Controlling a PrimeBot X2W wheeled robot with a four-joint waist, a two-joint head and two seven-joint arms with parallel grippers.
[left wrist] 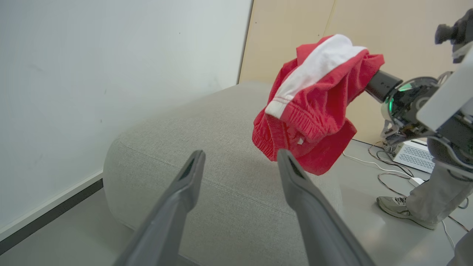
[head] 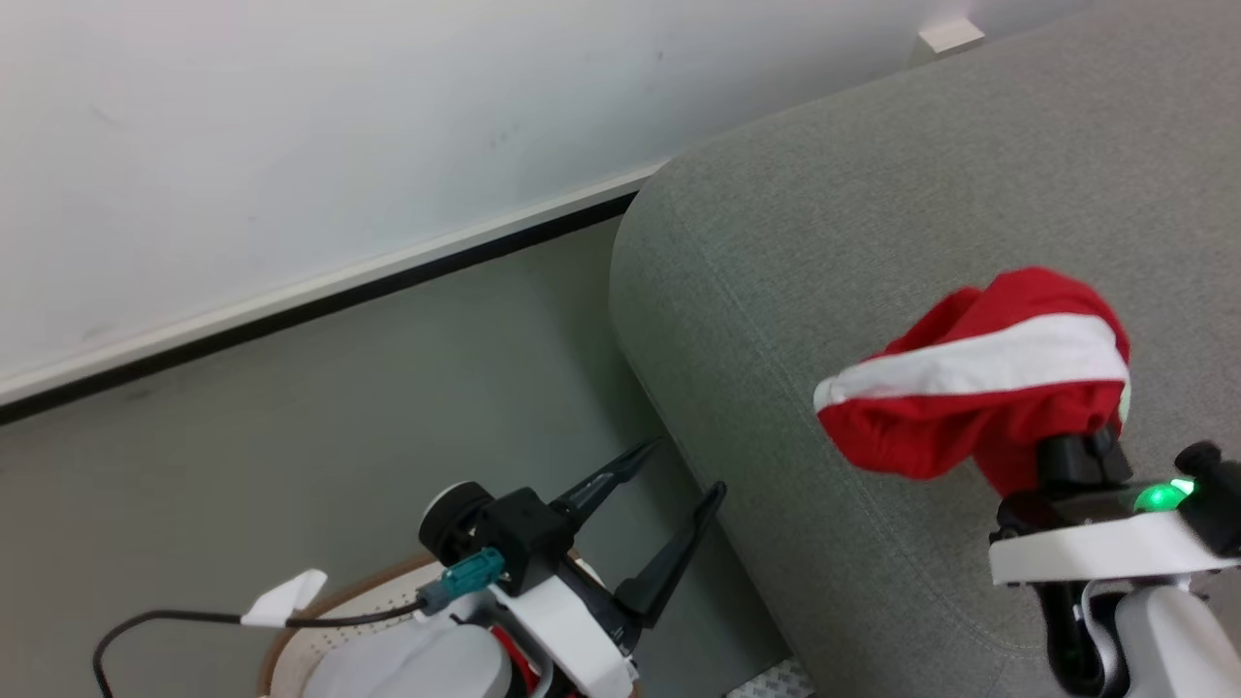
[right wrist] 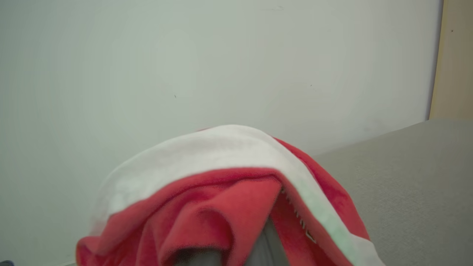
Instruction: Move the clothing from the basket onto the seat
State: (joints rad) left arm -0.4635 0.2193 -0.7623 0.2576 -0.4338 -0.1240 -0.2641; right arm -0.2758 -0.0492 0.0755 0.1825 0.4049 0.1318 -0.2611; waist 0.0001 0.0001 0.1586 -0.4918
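Note:
My right gripper [head: 1065, 448] is shut on a piece of the clothing [head: 979, 388], a red garment with a white band that drapes over its fingers and hides them. It hangs above the light-grey seat [head: 824, 223]. In the left wrist view the clothing [left wrist: 314, 107] dangles clear of the seat [left wrist: 207, 147], held by the right gripper [left wrist: 380, 85]. In the right wrist view the clothing [right wrist: 221, 192] covers the fingers, with the seat [right wrist: 410, 184] beyond. My left gripper [head: 684, 470] [left wrist: 240, 159] stands open and empty beside the seat's edge, above the basket [head: 315, 609], where a bit of red shows.
A white wall [head: 291, 145] with a dark baseboard strip [head: 320, 305] runs behind the grey floor [head: 388, 417]. In the left wrist view a person's shoe [left wrist: 395, 207] stands beyond the seat, near cables and a white box [left wrist: 412, 157] on the floor.

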